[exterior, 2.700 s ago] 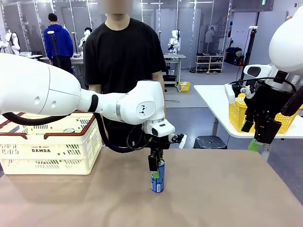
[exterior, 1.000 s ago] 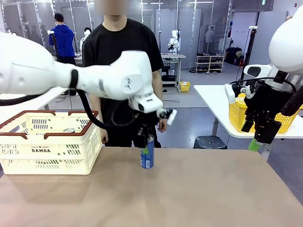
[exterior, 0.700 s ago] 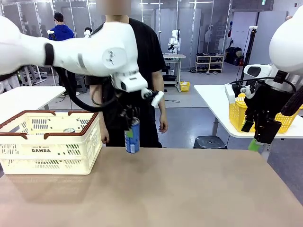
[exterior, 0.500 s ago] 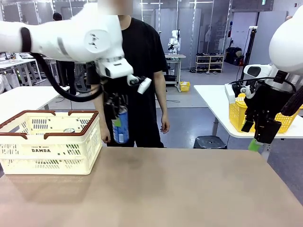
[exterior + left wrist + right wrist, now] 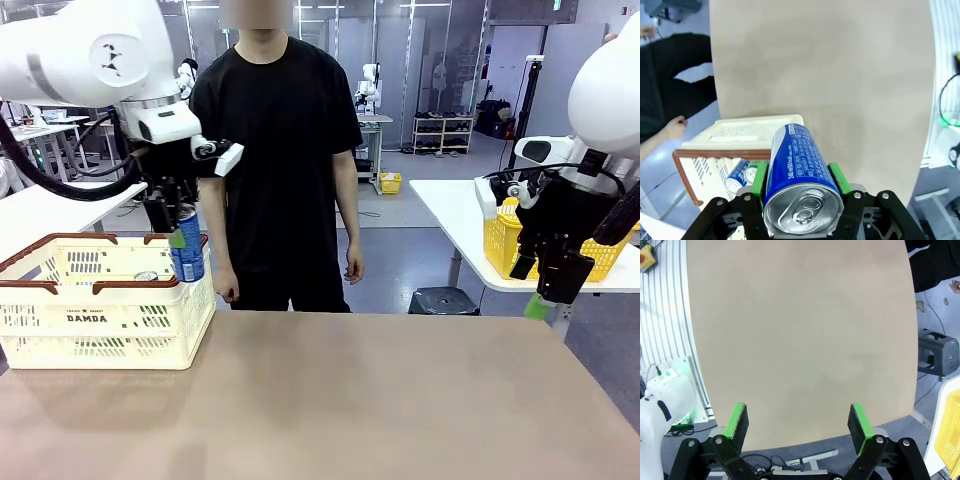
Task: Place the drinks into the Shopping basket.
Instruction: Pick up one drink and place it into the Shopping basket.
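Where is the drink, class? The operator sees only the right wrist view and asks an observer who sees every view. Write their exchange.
Observer: The slim blue metal can is upright in the left gripper, which is shut on it.
Operator: Is it at the basket?
Observer: It hangs at the end of the cream-white slotted plastic basket with the brown-red rim nearest the table's middle. I cannot tell if it is fully inside the rim.
Operator: Is anything in there?
Observer: The left wrist view shows another blue can lying inside.
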Controlling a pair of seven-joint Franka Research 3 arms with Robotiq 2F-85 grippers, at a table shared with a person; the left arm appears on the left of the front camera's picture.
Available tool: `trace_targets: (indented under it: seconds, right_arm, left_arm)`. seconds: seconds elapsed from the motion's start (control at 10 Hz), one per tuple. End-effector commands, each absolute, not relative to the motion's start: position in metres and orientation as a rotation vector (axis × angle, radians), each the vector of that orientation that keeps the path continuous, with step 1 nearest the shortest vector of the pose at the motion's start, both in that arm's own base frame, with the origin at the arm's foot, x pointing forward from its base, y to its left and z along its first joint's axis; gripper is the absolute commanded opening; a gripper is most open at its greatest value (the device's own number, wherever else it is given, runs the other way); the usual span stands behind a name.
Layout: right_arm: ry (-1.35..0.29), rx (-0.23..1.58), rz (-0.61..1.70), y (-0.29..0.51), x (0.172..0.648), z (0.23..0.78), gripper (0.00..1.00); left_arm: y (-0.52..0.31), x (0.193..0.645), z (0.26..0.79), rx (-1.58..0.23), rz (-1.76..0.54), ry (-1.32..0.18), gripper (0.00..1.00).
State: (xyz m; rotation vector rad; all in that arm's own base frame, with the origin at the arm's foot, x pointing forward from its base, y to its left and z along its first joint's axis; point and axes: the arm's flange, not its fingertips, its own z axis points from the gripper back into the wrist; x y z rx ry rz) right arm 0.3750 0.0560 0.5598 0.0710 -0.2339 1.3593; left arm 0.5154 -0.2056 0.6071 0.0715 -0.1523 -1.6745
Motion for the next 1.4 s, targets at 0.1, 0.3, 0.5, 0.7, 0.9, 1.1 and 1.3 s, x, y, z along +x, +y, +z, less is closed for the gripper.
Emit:
trace_targets:
  seconds: [0.1, 0.3, 0.5, 0.7, 0.9, 1.1, 1.3]
  right_arm:
    - [-0.222, 0.064, 1.364, 0.055, 0.376, 0.562, 1.0]
    - [-0.222, 0.064, 1.364, 0.055, 0.376, 0.562, 1.0]
    - [-0.222, 0.064, 1.364, 0.055, 0.376, 0.562, 1.0]
    - [-0.222, 0.064, 1.364, 0.055, 0.376, 0.562, 1.0]
    - [-0.222, 0.064, 1.364, 0.055, 0.376, 0.562, 1.0]
    - [-0.222, 0.064, 1.364, 0.055, 0.376, 0.562, 1.0]
    - [-0.222, 0.064, 1.364, 0.055, 0.376, 0.562, 1.0]
  left_arm:
    - [-0.171, 0.501, 0.604, 0.028, -1.649, -0.263, 0.58]
    - [-0.157, 0.499, 0.605, -0.01, -1.689, -0.246, 0.58]
    - [-0.17, 0.511, 0.608, 0.03, -1.631, -0.212, 0.58]
    - [-0.17, 0.511, 0.608, 0.03, -1.631, -0.212, 0.58]
    - [-0.17, 0.511, 0.608, 0.03, -1.631, -0.212, 0.58]
    - [-0.17, 0.511, 0.608, 0.03, -1.631, -0.212, 0.58]
    - [-0.156, 0.522, 0.599, -0.003, -1.623, -0.194, 0.58]
